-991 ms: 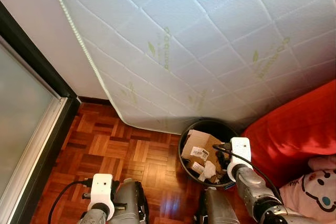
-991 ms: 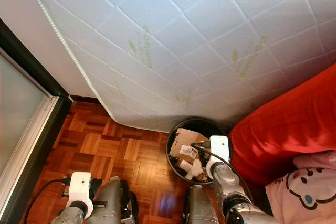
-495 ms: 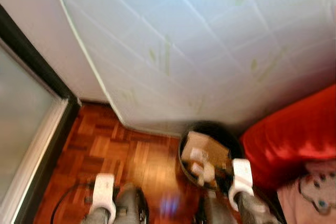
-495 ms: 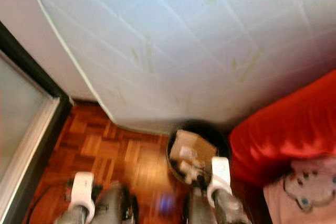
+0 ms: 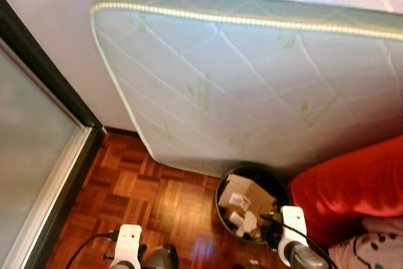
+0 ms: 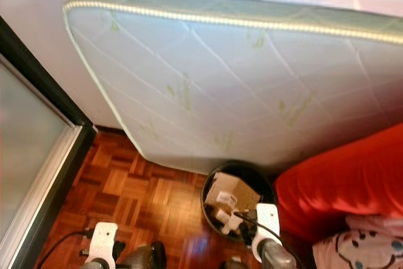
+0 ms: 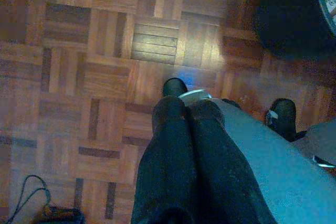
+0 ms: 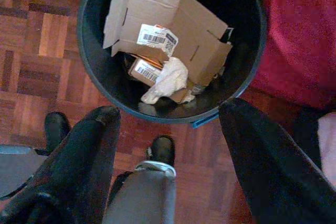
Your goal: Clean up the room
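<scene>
Hovering right gripper (image 8: 168,129) over round black plastic bin (image 8: 92,51), fingers (image 8: 86,156) spread and empty. Folded brown cardboard box (image 8: 173,19) and crumpled white paper (image 8: 167,77) lie inside, directly ahead between the fingers: drop looks done. Left gripper (image 7: 184,124) idle over parquet floor (image 7: 79,51), fingers pressed together.

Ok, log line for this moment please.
right gripper: open, empty, above black bin | bin: cardboard box, crumpled paper | left gripper: shut, idle
</scene>
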{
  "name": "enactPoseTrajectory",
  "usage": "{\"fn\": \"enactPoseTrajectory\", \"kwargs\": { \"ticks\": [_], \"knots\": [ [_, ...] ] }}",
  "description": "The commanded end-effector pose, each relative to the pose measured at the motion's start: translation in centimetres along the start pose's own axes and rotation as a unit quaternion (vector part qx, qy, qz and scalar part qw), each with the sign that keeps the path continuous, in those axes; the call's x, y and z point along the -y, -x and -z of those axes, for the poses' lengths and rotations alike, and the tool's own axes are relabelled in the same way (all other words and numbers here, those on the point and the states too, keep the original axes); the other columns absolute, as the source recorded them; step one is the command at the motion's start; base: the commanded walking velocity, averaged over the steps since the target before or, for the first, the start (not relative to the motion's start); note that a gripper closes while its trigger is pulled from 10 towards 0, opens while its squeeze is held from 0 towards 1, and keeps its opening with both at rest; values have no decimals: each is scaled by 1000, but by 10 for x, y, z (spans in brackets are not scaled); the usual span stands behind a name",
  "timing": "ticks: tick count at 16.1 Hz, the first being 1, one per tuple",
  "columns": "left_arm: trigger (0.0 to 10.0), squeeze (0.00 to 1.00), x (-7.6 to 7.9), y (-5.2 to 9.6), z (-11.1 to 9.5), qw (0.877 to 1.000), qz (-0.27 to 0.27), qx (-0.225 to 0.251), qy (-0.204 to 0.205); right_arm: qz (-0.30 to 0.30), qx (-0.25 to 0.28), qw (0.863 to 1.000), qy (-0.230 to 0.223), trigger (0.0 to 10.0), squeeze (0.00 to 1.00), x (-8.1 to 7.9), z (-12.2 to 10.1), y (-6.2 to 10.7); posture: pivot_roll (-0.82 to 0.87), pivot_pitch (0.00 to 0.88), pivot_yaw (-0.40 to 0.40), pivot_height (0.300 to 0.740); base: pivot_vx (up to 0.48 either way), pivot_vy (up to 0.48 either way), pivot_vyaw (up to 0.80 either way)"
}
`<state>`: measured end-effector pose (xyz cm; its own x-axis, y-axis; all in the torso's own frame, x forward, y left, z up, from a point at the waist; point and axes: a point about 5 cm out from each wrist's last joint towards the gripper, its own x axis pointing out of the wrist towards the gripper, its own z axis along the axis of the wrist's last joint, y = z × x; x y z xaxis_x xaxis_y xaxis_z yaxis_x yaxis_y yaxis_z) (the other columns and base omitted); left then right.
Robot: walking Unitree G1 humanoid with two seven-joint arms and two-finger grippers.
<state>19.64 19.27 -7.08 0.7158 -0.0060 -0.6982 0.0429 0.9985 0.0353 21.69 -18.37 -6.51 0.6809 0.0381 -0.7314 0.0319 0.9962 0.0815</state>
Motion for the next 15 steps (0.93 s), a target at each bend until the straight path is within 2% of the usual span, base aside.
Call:
{"fn": "enactPoseTrajectory", "kwargs": {
  "ticks": [1,7,12,15],
  "knots": [
    [10000,0,-1,4,16,999,-5,-35,2,8,-28,1000,-5,10000,0,4,17,4,43,125,-27,740,0,0,0],
    [10000,0,-3,-3,0,999,-5,-39,-15,23,-17,999,-35,10000,0,3,12,3,22,3,1,740,0,0,0],
    [10000,0,-1,-6,-6,999,-5,-40,-20,28,-22,998,-50,10000,0,5,18,4,3,0,-3,740,0,0,0],
    [10000,0,0,-3,4,998,-8,-57,-24,26,-31,998,-47,10000,0,6,27,7,-13,0,-13,740,0,0,0]
  ]
}}
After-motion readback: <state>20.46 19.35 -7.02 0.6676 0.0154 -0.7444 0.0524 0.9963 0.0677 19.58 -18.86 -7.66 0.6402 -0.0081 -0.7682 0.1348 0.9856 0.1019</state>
